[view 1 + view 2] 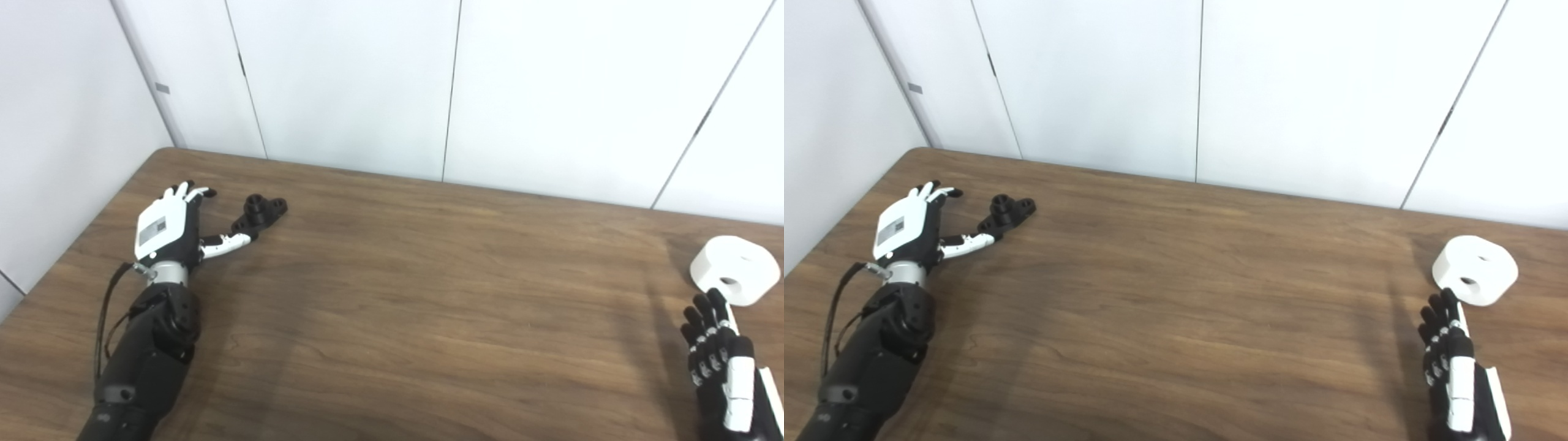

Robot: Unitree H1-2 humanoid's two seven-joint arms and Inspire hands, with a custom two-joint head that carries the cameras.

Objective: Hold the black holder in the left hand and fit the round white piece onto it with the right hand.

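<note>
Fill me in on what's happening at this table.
A humanoid robot is about to join two parts, and neither is held yet. The left hand lies open at the table's far left, its thumb reaching toward the black holder. The right hand is open just short of the round white piece at the far right. Both parts rest on the wooden table.

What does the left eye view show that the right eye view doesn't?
Only the left eye view cuts off the right hand at the frame's right edge. Only the right eye view shows that hand's full width, with bare table beyond it. Both share the open left hand beside the black holder and the round white piece.
</note>
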